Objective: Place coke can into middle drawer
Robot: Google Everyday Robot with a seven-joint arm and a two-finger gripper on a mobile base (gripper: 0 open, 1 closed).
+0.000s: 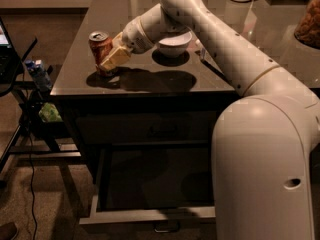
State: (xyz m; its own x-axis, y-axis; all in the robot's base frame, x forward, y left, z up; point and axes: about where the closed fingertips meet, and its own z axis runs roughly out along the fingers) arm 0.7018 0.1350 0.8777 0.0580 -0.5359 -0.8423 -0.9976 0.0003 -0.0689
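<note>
Upper left of the frame: the coke can stands upright on the countertop, with the gripper against its lower side. The gripper clamps it. A firm, level hold seems wise before lowering the can into the open middle drawer, bottom centre.

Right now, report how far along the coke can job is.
Done: the middle drawer stands pulled open below the countertop. In hand: the gripper is against the coke can, which stands upright and appears to rest on the countertop. Left: lift the can, carry it down, set it in the drawer.
</note>
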